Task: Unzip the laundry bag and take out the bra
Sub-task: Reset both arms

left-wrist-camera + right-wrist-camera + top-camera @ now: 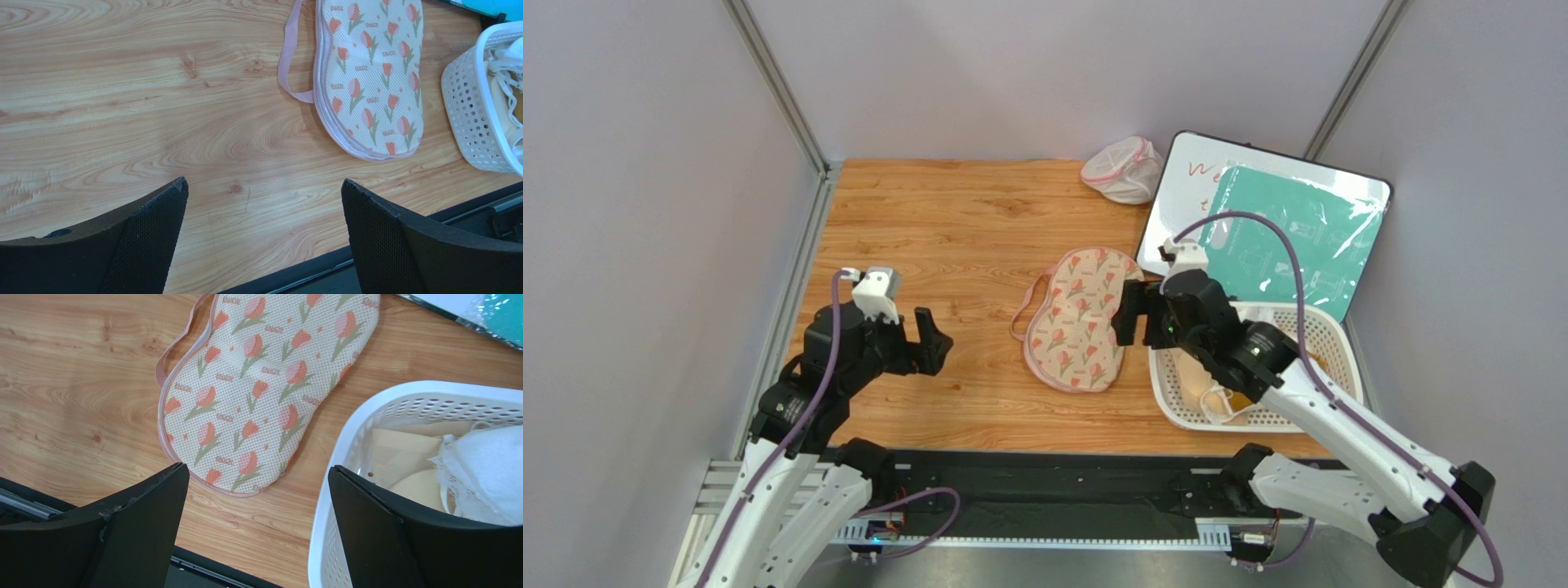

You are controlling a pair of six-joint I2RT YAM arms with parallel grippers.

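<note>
The laundry bag (1081,316) (374,73) (264,392), a flat cream pouch with a tulip print and pink edging, lies on the wooden table at mid-right. Its pink loop sticks out on the left. The bra (423,484) (1212,398), beige cups with white lace, lies in the white basket (1156,374) (417,395) just right of the bag. My left gripper (934,343) (264,182) hovers open over bare wood, well left of the bag. Above the gap between the bag's near end and the basket, my right gripper (1127,316) (258,467) is open and holds nothing.
A small white mesh pouch (1124,169) with pink trim sits at the back. A whiteboard (1192,184) with a teal sheet (1290,239) lies at the back right, behind the basket. Grey walls close in the table's sides and back.
</note>
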